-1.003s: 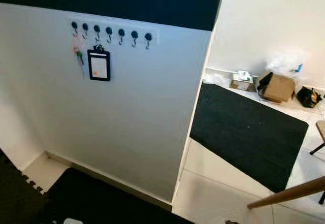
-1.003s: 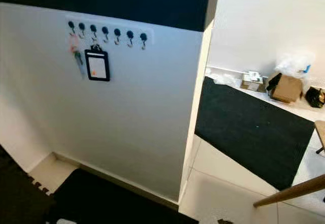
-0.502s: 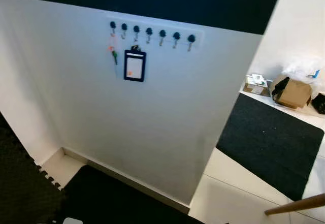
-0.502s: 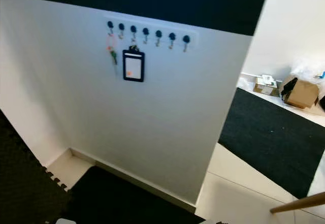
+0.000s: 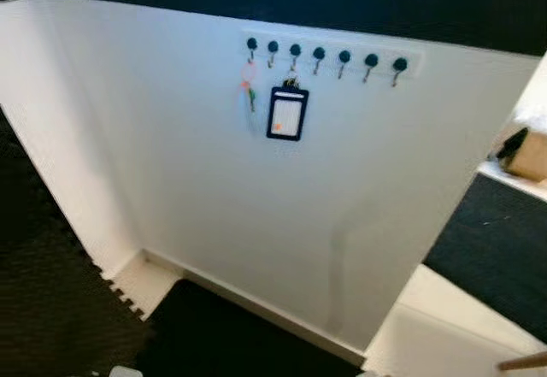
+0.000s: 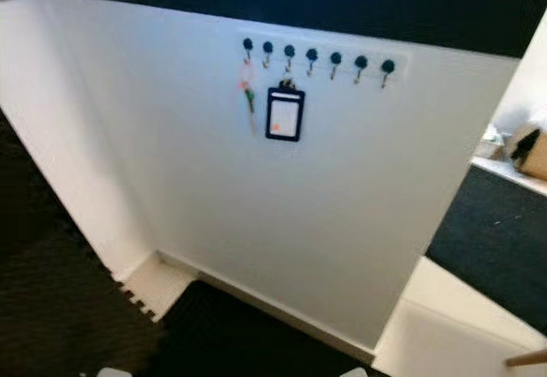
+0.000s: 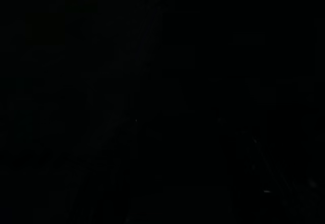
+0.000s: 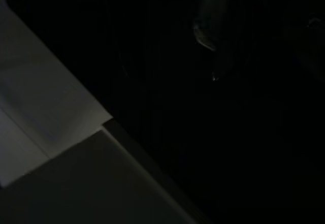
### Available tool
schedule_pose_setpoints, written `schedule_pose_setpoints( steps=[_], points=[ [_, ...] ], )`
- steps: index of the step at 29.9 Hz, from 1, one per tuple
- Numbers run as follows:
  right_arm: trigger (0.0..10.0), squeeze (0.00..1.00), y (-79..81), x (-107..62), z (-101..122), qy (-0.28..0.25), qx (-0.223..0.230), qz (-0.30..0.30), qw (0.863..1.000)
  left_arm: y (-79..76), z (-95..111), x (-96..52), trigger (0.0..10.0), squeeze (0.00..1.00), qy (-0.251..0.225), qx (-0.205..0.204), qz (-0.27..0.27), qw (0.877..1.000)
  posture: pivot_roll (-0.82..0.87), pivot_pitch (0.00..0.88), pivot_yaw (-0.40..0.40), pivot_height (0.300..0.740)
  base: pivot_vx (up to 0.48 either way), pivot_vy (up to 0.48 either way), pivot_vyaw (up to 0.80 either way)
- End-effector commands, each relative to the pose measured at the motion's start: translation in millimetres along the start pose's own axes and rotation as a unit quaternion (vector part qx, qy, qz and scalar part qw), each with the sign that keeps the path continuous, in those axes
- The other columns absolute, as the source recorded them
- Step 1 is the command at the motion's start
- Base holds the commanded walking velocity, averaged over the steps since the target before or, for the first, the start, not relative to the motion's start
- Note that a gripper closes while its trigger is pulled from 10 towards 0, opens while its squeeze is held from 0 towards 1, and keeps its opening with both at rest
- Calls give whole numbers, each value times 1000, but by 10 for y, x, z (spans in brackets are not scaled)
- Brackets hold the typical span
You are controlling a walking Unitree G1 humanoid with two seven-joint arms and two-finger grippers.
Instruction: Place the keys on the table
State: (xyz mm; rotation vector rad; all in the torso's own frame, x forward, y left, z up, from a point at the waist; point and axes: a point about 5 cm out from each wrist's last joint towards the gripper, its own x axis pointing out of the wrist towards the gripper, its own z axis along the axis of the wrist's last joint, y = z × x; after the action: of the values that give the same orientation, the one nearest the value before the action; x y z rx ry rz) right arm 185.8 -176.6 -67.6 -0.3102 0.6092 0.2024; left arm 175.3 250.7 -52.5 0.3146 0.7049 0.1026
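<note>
Claw states untellable in dark wrist views, blurred keys (image 5: 249,92) hanging from hook rack (image 5: 325,52)

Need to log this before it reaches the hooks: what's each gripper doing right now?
Left gripper: cannot be told; its wrist view is nearly black.
Right gripper: cannot be told; its wrist view is too dark to make out the fingers.

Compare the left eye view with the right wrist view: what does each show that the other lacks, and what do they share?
Left eye view alone: a row of black hooks on a white wall, the keys hanging from the leftmost hook, a black badge holder beside them, a brown box at the far right.

Right wrist view alone: a very dark scene with a faint glint I cannot identify.

Both: pale floor meeting a black mat.
</note>
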Motion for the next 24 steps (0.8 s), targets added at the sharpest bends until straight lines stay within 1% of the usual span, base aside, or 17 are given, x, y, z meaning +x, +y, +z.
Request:
schedule_pose_setpoints(
  steps=[1,14,17,20,21,22,23,24],
  points=[
    [10000,0,24,-24,-58,13,3,1,1000,-5,-93,-32,10000,0,17,1,-4,1000,155,141,4,740,0,0,0],
    [10000,0,32,-18,-46,10,3,2,1000,-23,-70,-30,10000,0,11,7,-7,1000,157,142,5,740,0,0,0],
    [10000,0,36,-17,-42,10,3,2,1000,-32,-40,-23,10000,0,5,8,-8,1000,158,141,6,740,0,0,0],
    [10000,0,35,-11,-26,6,3,1,1000,-34,79,-2,10000,0,-20,9,-9,1000,157,142,6,740,0,0,0],
    [10000,0,35,-11,-26,6,3,1,1000,-34,79,-2,10000,0,-20,9,-9,1000,157,142,6,740,0,0,0],
    [10000,0,31,-7,-15,3,3,0,1000,-29,142,6,10000,0,-34,14,-9,999,157,142,6,740,0,0,0],
    [10000,0,20,5,17,-5,4,-3,1000,-17,264,17,10000,0,-59,19,-11,998,159,143,4,740,0,0,0],
    [10000,0,1,27,80,-20,6,-8,1000,9,482,28,10000,0,-99,19,-11,995,159,145,4,740,0,0,0]
  ],
)
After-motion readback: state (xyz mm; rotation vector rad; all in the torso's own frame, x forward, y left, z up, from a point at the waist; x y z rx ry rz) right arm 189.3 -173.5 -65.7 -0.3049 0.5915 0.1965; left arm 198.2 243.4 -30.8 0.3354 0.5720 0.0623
